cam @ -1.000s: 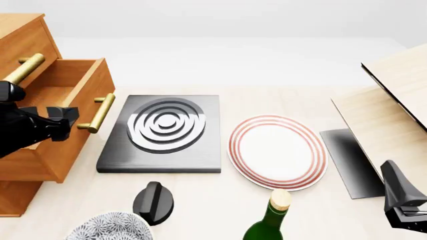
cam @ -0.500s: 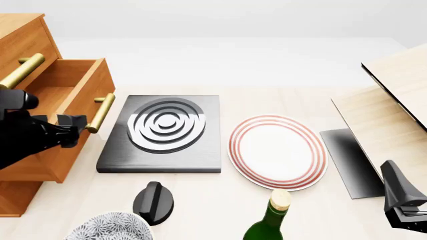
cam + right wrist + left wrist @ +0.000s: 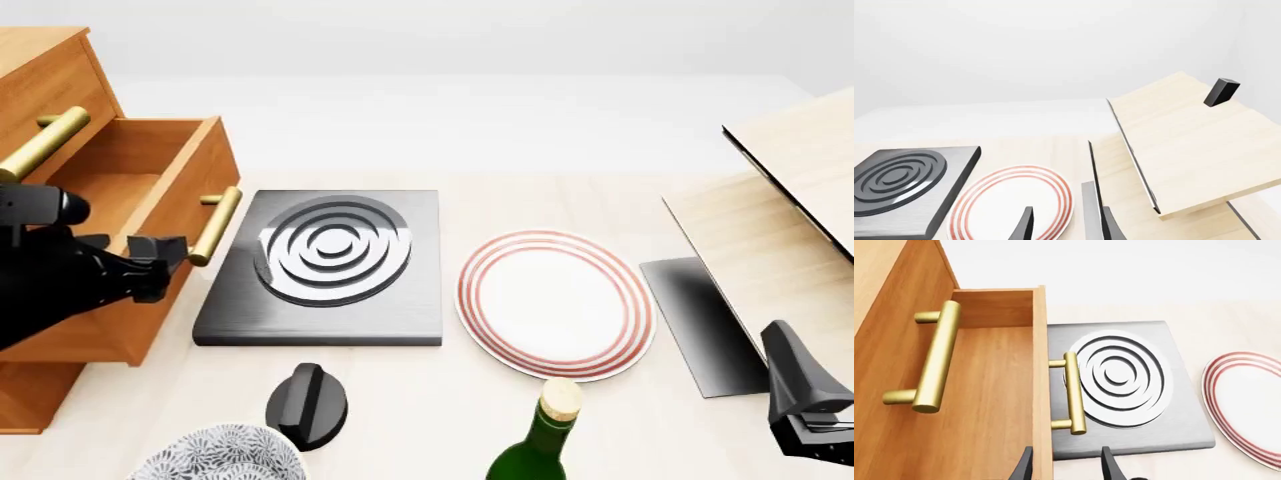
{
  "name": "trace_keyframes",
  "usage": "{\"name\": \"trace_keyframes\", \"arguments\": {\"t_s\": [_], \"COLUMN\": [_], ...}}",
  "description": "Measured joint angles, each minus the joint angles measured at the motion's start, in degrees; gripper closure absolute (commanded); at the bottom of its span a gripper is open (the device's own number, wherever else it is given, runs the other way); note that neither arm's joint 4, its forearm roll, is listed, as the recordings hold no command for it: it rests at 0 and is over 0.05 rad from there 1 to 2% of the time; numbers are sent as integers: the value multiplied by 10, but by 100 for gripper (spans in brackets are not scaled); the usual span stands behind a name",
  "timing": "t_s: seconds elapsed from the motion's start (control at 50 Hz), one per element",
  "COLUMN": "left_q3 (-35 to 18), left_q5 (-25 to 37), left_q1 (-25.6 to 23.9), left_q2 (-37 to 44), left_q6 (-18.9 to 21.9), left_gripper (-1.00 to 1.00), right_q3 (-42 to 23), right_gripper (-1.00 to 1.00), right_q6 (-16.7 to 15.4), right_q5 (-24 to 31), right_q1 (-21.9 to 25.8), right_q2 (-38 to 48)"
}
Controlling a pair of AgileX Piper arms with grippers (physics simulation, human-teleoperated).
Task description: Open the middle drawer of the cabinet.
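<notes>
now the left gripper (image 3: 158, 262), spread with the drawer's front panel between its fingers, sits below the middle drawer (image 3: 160, 215) handle (image 3: 216, 226); retreat straight, avoiding the hob (image 3: 327, 268). right gripper (image 3: 1064, 225) is parted, idle.

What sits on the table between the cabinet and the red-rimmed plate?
The front view shows a grey hob slab with concentric rings between the cabinet and the plate; the open middle drawer overhangs its near edge.

Front camera is looking down and forward over the counter (image 3: 441, 400). Left wrist camera is sitting close to the cabinet (image 3: 894, 315). All three views are sharing the hob (image 3: 327, 265) and plate (image 3: 1011, 205).
</notes>
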Motion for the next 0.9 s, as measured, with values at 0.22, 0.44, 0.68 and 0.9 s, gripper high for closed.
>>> {"name": "trace_keyframes", "arguments": {"t_s": [0.22,0.44,0.68,0.9], "left_q3": [-2,-7,-14,-21], "left_q5": [5,6,-17,-36], "left_q1": [-25,-59,-109,-153], "left_q2": [-4,0,28,48], "left_q6": [-7,-11,-12,-36], "left_gripper": [-100,-100,-100,-100], "right_q3": [0,0,0,0], "right_gripper": [-100,-100,-100,-100], "right_q6": [0,0,0,0], "right_q5": [0,1,1,1], "right_q1": [0,0,0,0], "right_q2": [0,-1,-1,-1]}}
